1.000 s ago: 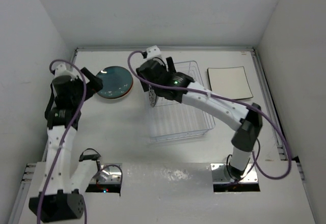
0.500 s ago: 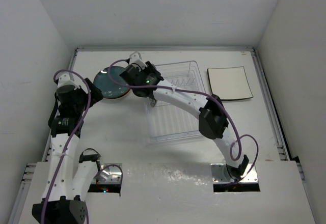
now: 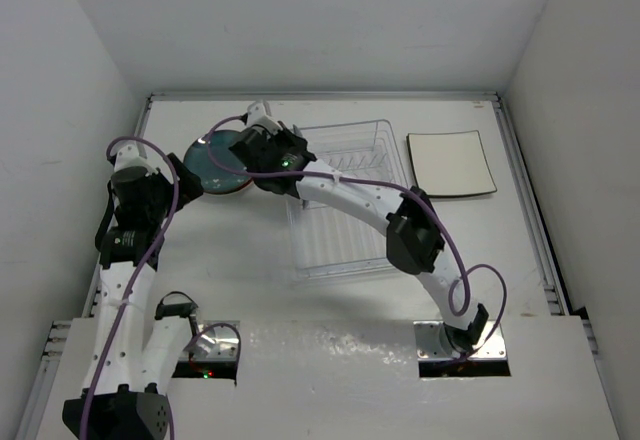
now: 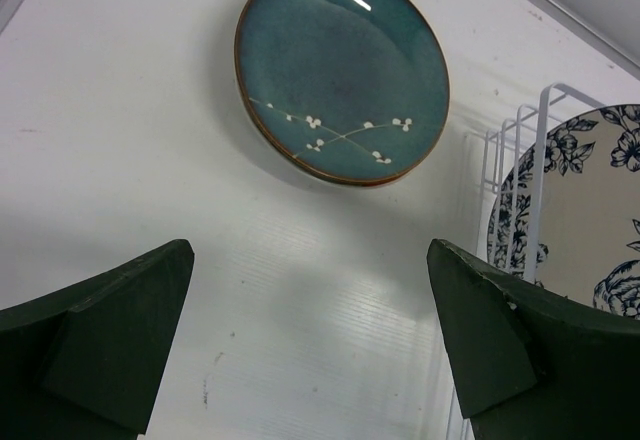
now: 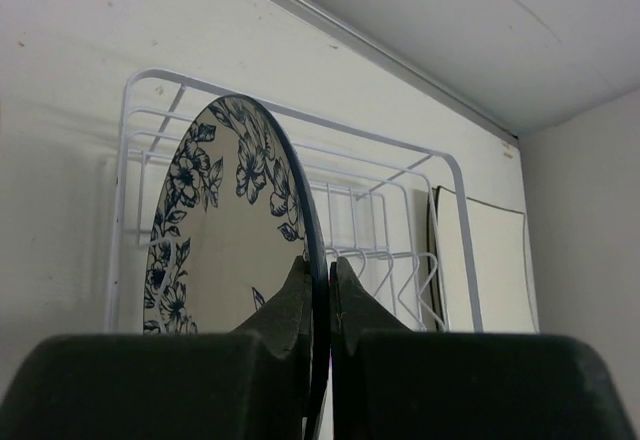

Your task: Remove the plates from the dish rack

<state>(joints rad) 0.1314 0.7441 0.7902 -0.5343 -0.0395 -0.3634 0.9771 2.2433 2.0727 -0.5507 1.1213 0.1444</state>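
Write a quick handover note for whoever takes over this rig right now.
Right gripper: shut on the floral plate by its rim, plate upright at the left end of the dish rack; whether it clears the wires, cannot tell.
Left gripper: open, empty, over the table near the teal plate.
Done: teal plate flat on the table left of the rack; square plate flat on its right.
Left: set the floral plate down; no other plate visible in the rack.

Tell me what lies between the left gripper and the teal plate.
Only bare table, as the left wrist view shows: nothing sits between the open left gripper and the teal plate.
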